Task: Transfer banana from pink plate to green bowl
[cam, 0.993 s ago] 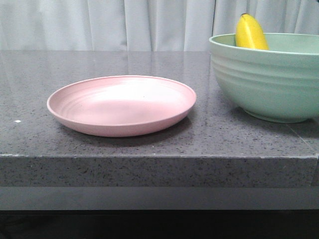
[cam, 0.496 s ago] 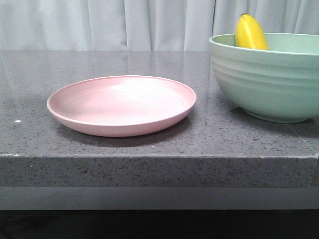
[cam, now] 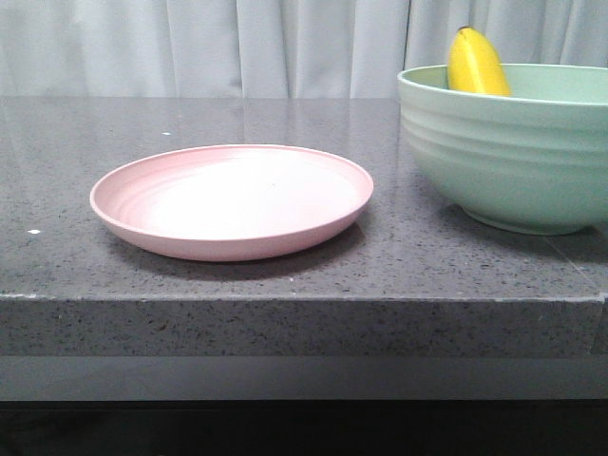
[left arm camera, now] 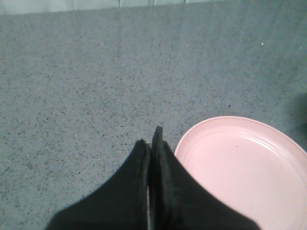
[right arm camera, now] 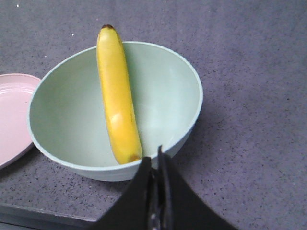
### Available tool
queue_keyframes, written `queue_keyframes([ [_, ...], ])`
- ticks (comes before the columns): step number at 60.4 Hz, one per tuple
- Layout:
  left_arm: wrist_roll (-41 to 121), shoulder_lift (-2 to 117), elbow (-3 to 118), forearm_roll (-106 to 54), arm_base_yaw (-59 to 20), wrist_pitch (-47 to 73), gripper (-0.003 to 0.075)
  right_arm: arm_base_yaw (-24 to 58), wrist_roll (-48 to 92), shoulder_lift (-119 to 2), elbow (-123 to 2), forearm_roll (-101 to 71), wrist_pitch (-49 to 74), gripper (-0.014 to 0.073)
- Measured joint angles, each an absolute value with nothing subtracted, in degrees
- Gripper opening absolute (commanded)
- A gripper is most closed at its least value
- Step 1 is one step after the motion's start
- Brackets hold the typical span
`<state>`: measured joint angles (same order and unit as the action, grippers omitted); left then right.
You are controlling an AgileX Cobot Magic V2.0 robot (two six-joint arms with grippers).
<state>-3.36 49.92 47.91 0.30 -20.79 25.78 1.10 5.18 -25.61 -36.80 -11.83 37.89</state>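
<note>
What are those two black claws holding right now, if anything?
Nothing. The left gripper and right gripper are both shut with nothing between their fingers. The banana lies free in the green bowl, and the pink plate has nothing on it.

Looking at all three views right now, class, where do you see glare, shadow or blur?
Front view: bright glare washes out the centre of the pink plate, a dark shadow sits under its near rim, and the table reflects the curtain. Left wrist view: the shut left gripper looks soft and blurred. Right wrist view: a small highlight shines on the banana in the green bowl.
</note>
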Motion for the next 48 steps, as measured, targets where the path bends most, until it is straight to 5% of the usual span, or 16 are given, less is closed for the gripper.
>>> queue_keyframes([
  [23,-3.5,22.0,29.2,-0.8,-20.8,22.8,-0.0020,1.1,5.2,-4.0,-20.7,-11.8,31.1,-0.0060],
  [48,-3.5,9.7,23.7,-1.1,-20.8,23.0,-0.0020,1.1,5.2,-2.7,-20.8,-12.5,30.2,-0.0060],
])
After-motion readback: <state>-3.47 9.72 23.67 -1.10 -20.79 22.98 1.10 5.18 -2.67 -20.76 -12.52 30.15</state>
